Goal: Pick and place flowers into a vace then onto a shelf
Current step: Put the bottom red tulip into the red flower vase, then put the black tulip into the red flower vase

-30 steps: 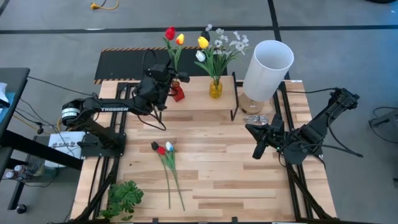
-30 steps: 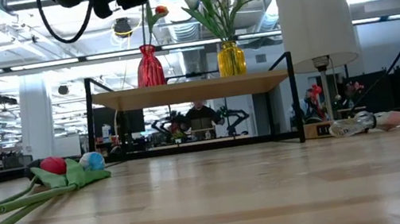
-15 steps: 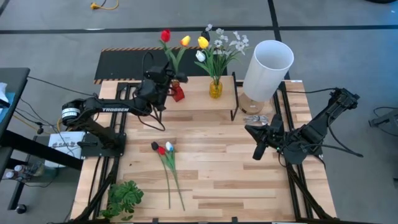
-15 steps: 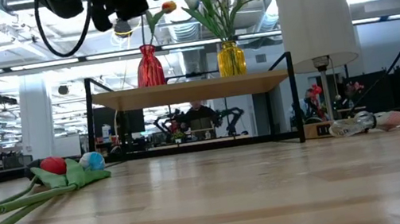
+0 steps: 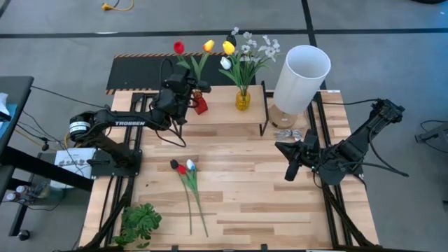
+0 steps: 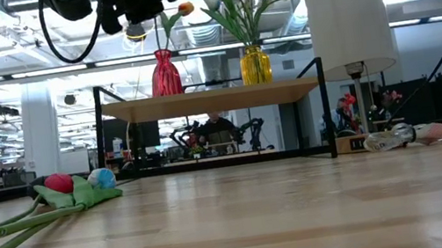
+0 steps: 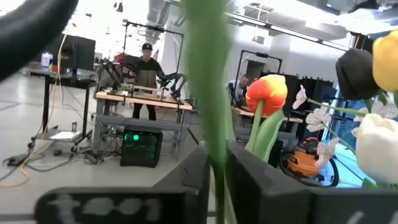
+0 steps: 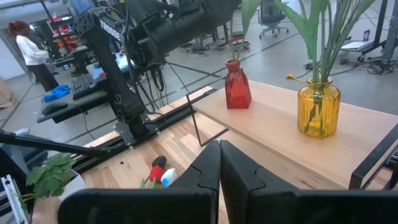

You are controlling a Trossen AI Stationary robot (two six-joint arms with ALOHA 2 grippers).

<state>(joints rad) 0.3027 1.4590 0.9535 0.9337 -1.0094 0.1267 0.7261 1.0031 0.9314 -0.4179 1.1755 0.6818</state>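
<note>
High view: left hand (image 5: 192,89), fingers opening around tulip stems (image 5: 199,70), hovers above the red vase (image 5: 200,104) on the shelf (image 5: 224,108).

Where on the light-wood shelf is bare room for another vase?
The light-wood shelf is bare between the red glass vase and yellow glass vase. Its left end is crowded by the left gripper, at the red vase's stems.

Open board right of loose tulips (image 5: 183,168), lamp (image 5: 299,77) crowding shelf (image 5: 231,112) end, seemingly touching
</note>
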